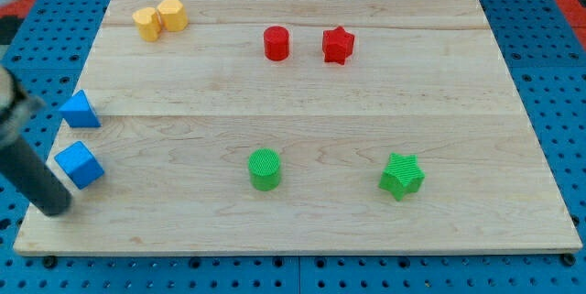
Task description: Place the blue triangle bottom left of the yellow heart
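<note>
**Eight blocks out, blue triangle not yet near the heart**

Eight blocks sit on the bench point(302, 83), and the landmark for all of them is the yellow heart point(146, 23), near the bench's top left corner in the view. Touching the heart on its right is a yellow block point(172, 14) of rounded or hexagonal form. The blue triangle point(80, 110) lies well below the heart and a little to its left, close to the bench's left edge. A blue cube point(80, 166) lies further below the heart still, under the triangle. A red cylinder point(276, 43) and red star point(337, 45) stand well right of the heart; a green cylinder point(265, 168) and green star point(401, 176) are far to its lower right.

The tool has no grasping part: it is a plain rod, so nothing opens, closes or clamps. Its tip point(57, 208) rests far below the heart, just left of and below the cube, apart from the triangle.

The task looks to be in its approach step. The triangle already lies toward the heart's lower left, but at a distance. The next move probably calls for bringing the tip round beneath the triangle, between it and the cube, then pushing up and slightly right, stopping short so the heart and its neighbour are not knocked.
</note>
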Controlling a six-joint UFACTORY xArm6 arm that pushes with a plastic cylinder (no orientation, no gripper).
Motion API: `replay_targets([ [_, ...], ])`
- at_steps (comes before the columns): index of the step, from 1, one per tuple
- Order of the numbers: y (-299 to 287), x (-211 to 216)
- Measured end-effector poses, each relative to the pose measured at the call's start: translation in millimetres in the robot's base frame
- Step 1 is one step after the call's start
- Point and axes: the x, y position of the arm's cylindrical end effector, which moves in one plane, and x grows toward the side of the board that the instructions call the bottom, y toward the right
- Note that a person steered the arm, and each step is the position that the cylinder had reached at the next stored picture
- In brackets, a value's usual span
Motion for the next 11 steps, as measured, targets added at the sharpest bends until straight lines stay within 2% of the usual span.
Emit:
replay_targets([
  [1, -23.9, -22.9],
  [2, 46.8, -47.2],
  [3, 48.1, -74.4],
  [5, -15.6, -86.2],
  [6, 17.1, -90.6],
  [9, 25.3, -190.6],
  [10, -18.1, -212.4],
  [11, -8.7, -220.5],
])
